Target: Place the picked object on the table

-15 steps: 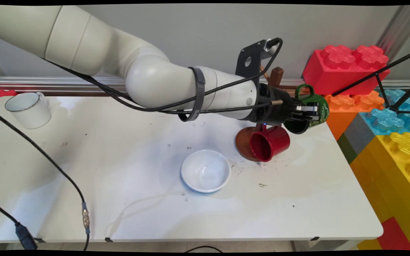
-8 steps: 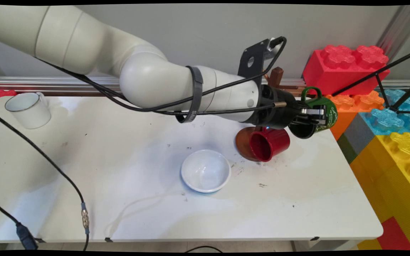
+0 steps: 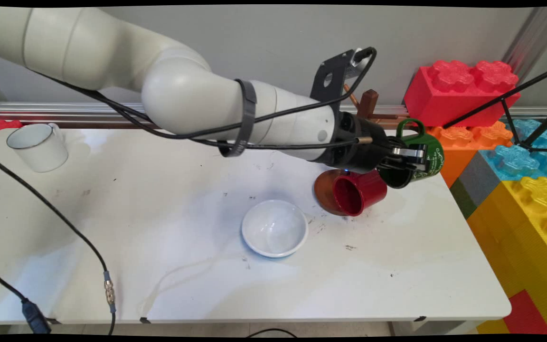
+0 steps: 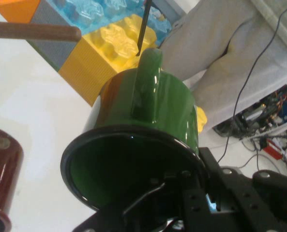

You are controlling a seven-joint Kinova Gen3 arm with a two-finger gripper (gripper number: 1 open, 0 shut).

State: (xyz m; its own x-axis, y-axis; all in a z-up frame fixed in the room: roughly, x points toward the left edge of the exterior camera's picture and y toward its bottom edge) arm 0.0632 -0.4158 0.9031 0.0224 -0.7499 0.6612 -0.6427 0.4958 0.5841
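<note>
1. Your gripper (image 3: 409, 159) is closed on the rim of the green mug (image 3: 418, 154). One finger is inside the mug and one is outside, so it can't slip.
2. You hold the green mug up in the air, tipped on its side, with its handle (image 4: 148, 77) pointing up.
3. It hangs near the table's (image 3: 207, 285) far right corner, close to the big toy blocks (image 3: 515, 156).
4. Just below your gripper, a red mug (image 3: 360, 191) hangs tipped by a brown round base (image 3: 323, 190). A wooden peg (image 4: 34, 31) sticks out close by, likely for mugs.
5. A white bowl (image 3: 274, 228) and a white cup (image 3: 38, 146) sit well apart.
</note>
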